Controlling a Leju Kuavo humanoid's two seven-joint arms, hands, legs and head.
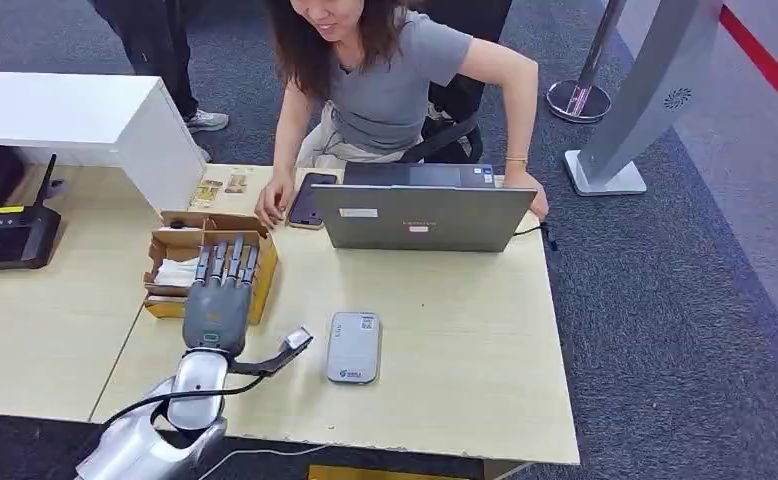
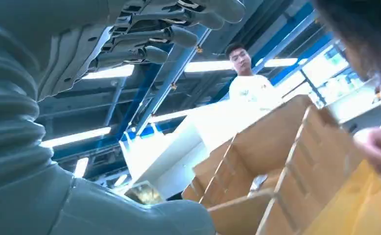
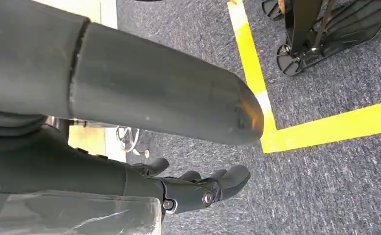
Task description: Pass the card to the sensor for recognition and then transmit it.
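left hand (image 1: 220,300) over card box (image 1: 170,290), fingers spread, empty, lined up to pick; right hand (image 3: 198,188) loosely curled, empty

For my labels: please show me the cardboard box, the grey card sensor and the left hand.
cardboard box (image 1: 166,247), head view, left flap.
card sensor (image 1: 353,347), head view, top face.
left hand (image 1: 219,302), head view, back of hand.

Card sensor (image 1: 353,347) on table (image 1: 445,340), laptop (image 1: 420,215) behind sensor, cardboard box (image 1: 208,262) left of sensor, phone (image 1: 308,199) behind box, router (image 1: 7,236) far left.
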